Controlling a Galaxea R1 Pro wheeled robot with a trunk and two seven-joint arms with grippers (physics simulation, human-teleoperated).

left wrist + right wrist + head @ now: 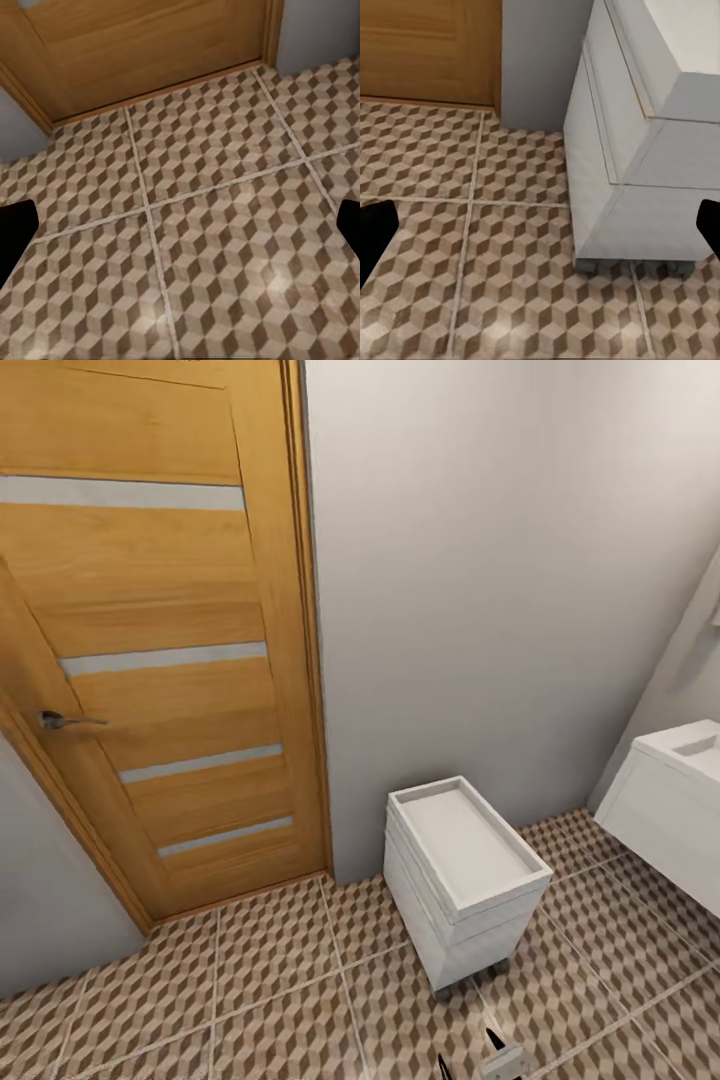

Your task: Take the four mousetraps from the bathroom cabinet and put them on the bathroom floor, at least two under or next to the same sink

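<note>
Ahead, the bathroom floor (pixel 280 980) of cube-patterned tiles fills the lower frame. A wooden door (pixel 150 640) stands upper left beside a grey wall (pixel 480 580). A small white wheeled drawer unit (pixel 465 880) sits at lower centre. The sink (pixel 675 800) hangs at right edge, well apart from the right gripper (pixel 480 1055) at bottom edge. Both grippers spread open over bare tiles.

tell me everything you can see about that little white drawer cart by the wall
The white cart is a small boxy unit with stacked drawer fronts and a tray-like top with a raised rim, nothing on it. It looks like painted wood or plastic. It stands upright on small dark casters on the cube-patterned floor tiles, near the grey wall, between the wooden door and the white sink vanity.
</note>
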